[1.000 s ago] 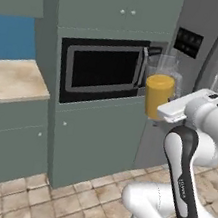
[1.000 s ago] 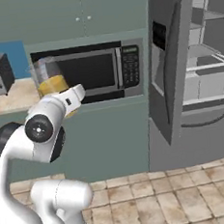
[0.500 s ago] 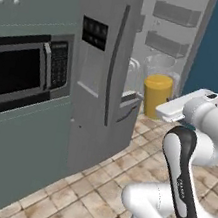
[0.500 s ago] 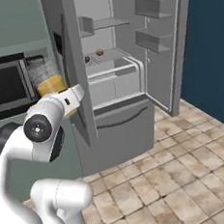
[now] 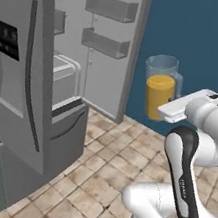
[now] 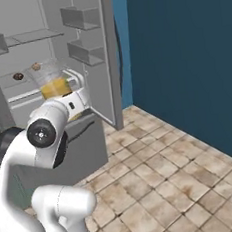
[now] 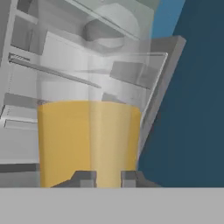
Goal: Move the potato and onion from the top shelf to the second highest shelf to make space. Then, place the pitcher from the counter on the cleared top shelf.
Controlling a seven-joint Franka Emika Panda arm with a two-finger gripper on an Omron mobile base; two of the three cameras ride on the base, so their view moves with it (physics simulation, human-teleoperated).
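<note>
My gripper [image 7: 107,178] is shut on the pitcher [image 5: 160,88], a clear jug half full of orange-yellow liquid, held upright in the air in front of the open fridge. The right base view has the pitcher [image 6: 52,84] just ahead of the fridge's interior, with the gripper [image 6: 70,104] below it. The pitcher [image 7: 89,131] stands close before the hand camera. The thin pale top shelf [image 6: 32,36] looks bare. One level lower lie the dark potato [image 6: 18,76] and the tan onion [image 6: 36,67]. The counter is out of view.
The fridge's left door [image 5: 33,72] with a dark dispenser panel stands open near me. Its right door [image 6: 94,50] carries grey bins and stands open against a blue wall [image 6: 182,56]. A grey freezer drawer [image 5: 69,127] sits low. Tiled floor [image 6: 158,169] lies to the right.
The whole picture has swung from the microwave cabinet to the open fridge, so the camera moved. The pitcher has stayed in my shut gripper throughout.
</note>
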